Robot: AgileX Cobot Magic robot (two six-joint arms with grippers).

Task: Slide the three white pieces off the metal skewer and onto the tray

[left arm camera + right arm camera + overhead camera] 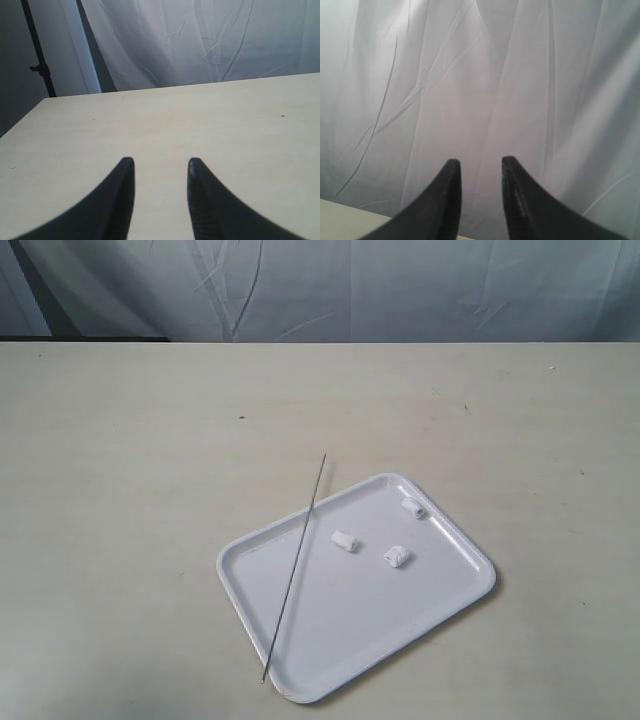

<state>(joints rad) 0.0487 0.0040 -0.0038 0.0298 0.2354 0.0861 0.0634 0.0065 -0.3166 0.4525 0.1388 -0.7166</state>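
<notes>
The tray [352, 638] sits turned at an angle on the pale table [120, 490], 1 rounded corner nearest the viewer. The metal skewer [296, 562] lies bare across its left part. Its long axis runs from the near rim, slanting away and slightly right, and its far tip pokes past the far rim over the table. In the tray lie 3 white pieces, all apart from the skewer: 1 just right of it [344, 540], 1 further right [397, 557], and 1 by the far-right rim [413, 508]. The left gripper [161, 161] hangs spread and empty over bare table. The right gripper [480, 161] is likewise spread and empty, facing a white curtain [470, 75].
</notes>
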